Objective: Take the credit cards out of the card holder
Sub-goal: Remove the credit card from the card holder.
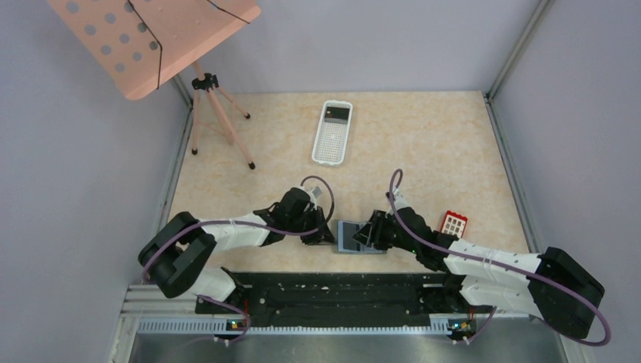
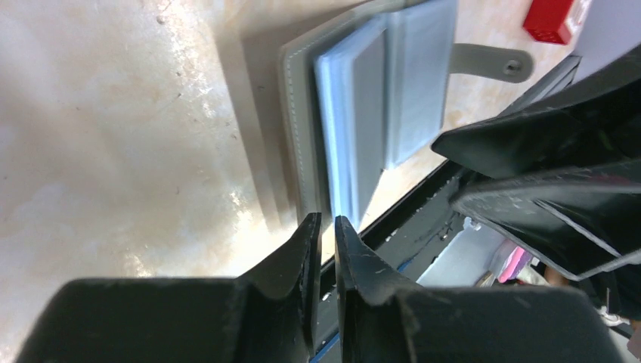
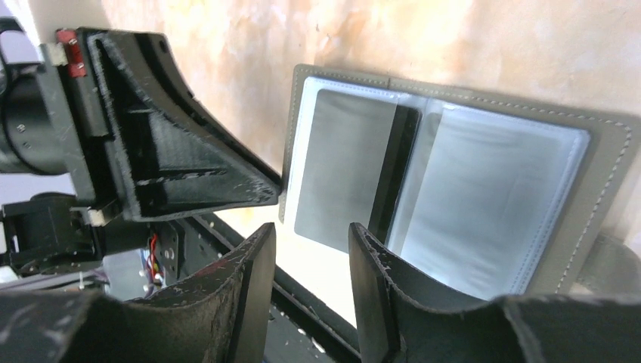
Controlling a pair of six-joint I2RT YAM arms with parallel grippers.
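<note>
The grey card holder (image 1: 355,237) lies open near the table's front edge, its strap (image 2: 491,60) pointing right. In the right wrist view a pale credit card (image 3: 340,166) sits in the holder's left half; the right pocket (image 3: 491,204) looks whitish. A thick red block with white squares (image 1: 454,223) lies on the table, to the right of the holder. My left gripper (image 2: 325,221) has its jaws almost together, with nothing showing between them, and its tips are at the holder's left edge. My right gripper (image 3: 311,236) stands open and empty just over the holder's near edge.
A white perforated basket (image 1: 332,132) with a dark item inside stands at the back centre. A pink stand on a tripod (image 1: 219,113) occupies the back left. A black rail (image 1: 340,291) runs along the front edge, and walls close in both sides.
</note>
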